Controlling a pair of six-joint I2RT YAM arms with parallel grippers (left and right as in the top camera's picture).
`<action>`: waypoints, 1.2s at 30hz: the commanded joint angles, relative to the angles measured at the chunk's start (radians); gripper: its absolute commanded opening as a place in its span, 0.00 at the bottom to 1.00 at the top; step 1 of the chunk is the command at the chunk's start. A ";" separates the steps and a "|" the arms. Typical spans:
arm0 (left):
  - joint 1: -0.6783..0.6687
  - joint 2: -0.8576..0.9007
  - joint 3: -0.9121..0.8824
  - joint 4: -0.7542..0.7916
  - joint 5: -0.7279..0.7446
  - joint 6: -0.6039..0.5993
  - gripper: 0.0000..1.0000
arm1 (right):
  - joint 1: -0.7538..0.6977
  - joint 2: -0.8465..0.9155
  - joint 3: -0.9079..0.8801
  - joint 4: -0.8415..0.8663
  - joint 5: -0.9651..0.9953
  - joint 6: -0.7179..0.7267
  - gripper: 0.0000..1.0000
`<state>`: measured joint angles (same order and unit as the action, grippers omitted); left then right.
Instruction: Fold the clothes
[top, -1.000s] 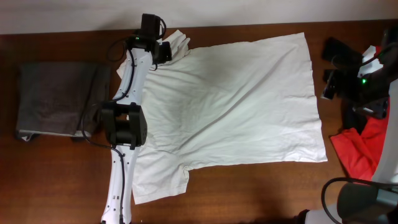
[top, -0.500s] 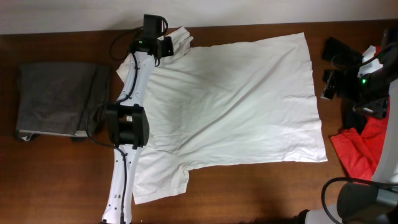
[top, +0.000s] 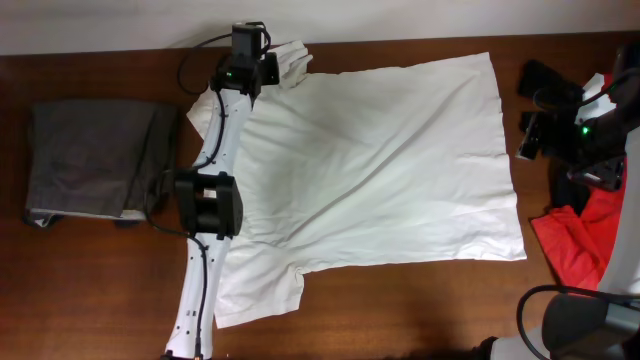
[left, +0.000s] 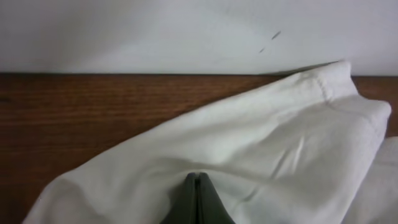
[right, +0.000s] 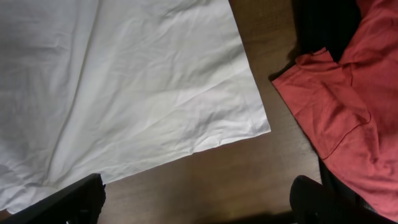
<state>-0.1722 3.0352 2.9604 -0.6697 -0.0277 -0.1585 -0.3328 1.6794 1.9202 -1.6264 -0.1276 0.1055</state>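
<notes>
A white T-shirt (top: 380, 170) lies spread flat on the brown table, with its sleeves to the left. My left gripper (top: 268, 68) is at the far left sleeve (top: 290, 62), near the table's back edge. In the left wrist view its fingers (left: 198, 178) are pressed together, pinching the sleeve (left: 267, 137). My right gripper (top: 535, 135) hovers off the shirt's right edge. In the right wrist view it is open and empty (right: 198, 199) above bare table, just beyond the shirt's hem corner (right: 264, 127).
A folded grey garment (top: 95, 160) lies at the left. A red garment (top: 575, 245) lies at the right edge and also shows in the right wrist view (right: 336, 106). Black items (top: 548, 85) sit at the far right. A white wall (left: 155, 31) borders the back edge.
My left gripper has moved toward the back edge, drawing the far sleeve out with it. The right arm has not moved.
</notes>
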 joint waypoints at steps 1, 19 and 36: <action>0.007 0.000 0.160 -0.040 -0.023 0.040 0.00 | 0.005 0.006 0.000 0.000 0.013 0.007 0.99; -0.113 -0.849 0.179 -0.955 -0.205 -0.134 0.00 | 0.005 0.006 0.000 0.000 0.013 0.007 0.99; -0.240 -1.484 -0.365 -1.018 -0.014 -0.127 0.00 | -0.002 0.012 0.006 0.326 0.065 -0.049 0.99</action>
<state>-0.4095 1.6852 2.7205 -1.6878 -0.0563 -0.2562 -0.3332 1.6878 1.9202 -1.3033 -0.0818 0.0669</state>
